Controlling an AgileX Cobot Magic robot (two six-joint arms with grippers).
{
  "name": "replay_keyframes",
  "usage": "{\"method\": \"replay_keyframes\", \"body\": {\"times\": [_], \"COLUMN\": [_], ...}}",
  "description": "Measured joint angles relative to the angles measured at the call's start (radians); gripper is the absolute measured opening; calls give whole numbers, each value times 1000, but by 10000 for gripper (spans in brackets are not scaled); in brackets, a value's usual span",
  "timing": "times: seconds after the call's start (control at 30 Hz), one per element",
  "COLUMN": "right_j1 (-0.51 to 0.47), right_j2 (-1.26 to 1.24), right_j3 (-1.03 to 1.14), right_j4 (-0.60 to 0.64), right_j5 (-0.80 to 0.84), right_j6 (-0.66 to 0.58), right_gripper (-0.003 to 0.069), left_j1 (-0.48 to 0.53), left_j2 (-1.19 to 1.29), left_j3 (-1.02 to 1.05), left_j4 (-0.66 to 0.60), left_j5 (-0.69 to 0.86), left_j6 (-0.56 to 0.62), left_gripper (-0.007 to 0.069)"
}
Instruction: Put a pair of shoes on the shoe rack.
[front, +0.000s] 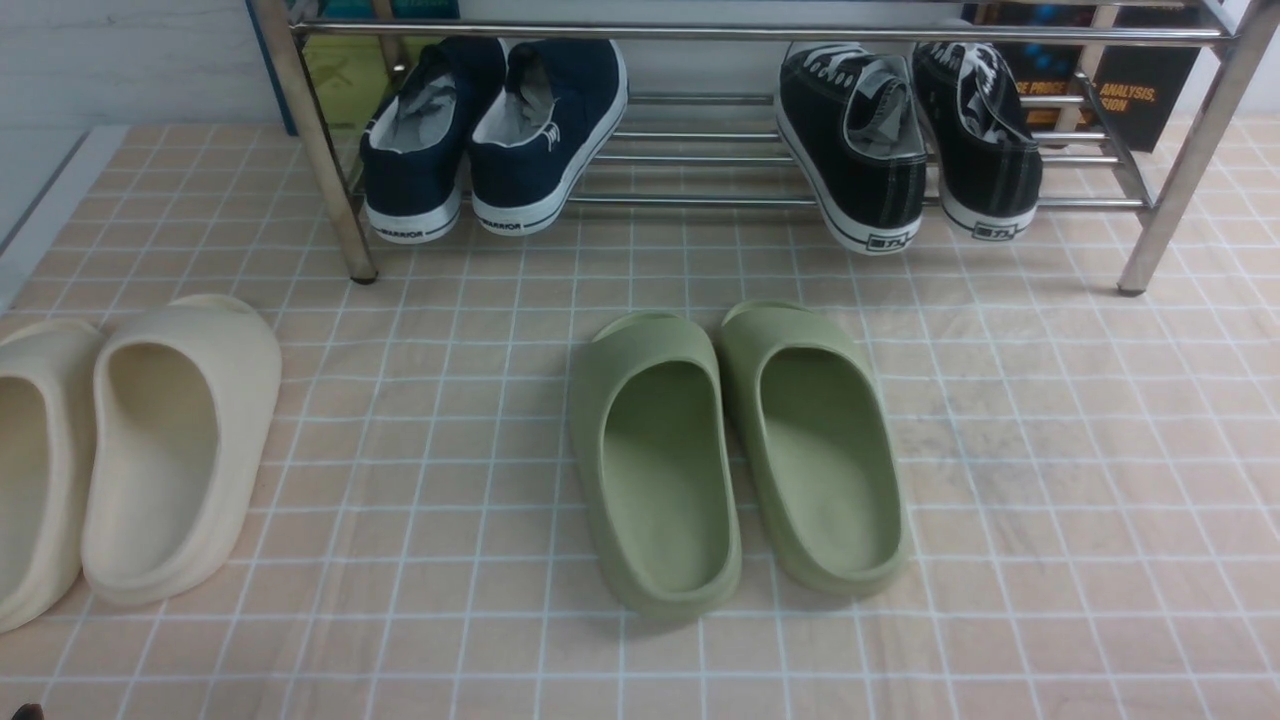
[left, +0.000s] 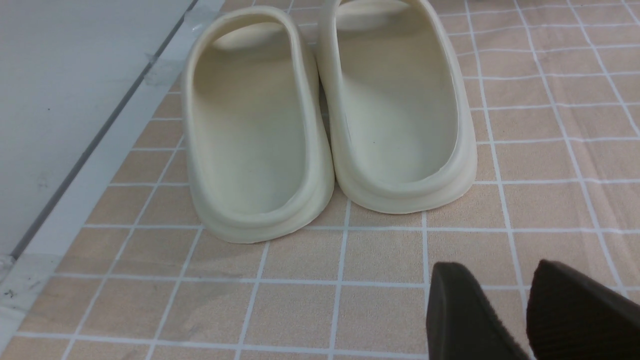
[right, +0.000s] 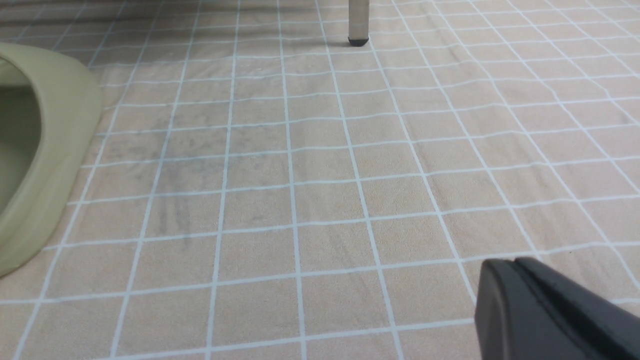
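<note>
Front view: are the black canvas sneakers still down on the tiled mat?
No: both black sneakers rest on the lower bars of the shoe rack, heels toward the camera, right of the navy sneakers.

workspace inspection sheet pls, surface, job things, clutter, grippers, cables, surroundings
surface: peach tiled mat with white grid lines, faint grey smudges right of the green slides.
job's things: black sneakers both on the lower bars of the shoe rack, right end, heels toward the camera.
clutter: navy sneakers on the rack's left end; green slides mid-mat; cream slides at the left.
grippers: left gripper open, empty, just short of the cream slides; right gripper shut, empty, over bare mat.
cables: nothing seen.
surroundings: pale floor left of the mat; dark printed board behind the rack.
</note>
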Motion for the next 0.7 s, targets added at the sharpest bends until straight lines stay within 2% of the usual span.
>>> {"method": "replay_keyframes", "body": {"times": [0.7], "right_j1": [0], "right_j2": [0], "right_j3": [0], "right_j4": [0], "right_j5": [0], "right_j6": [3], "right_gripper": [38], "left_j1": [0], "left_j2": [0], "left_j3": [0], "left_j4": [0], "left_j5": [0], "left_j6": [0], "left_gripper": [239]}}
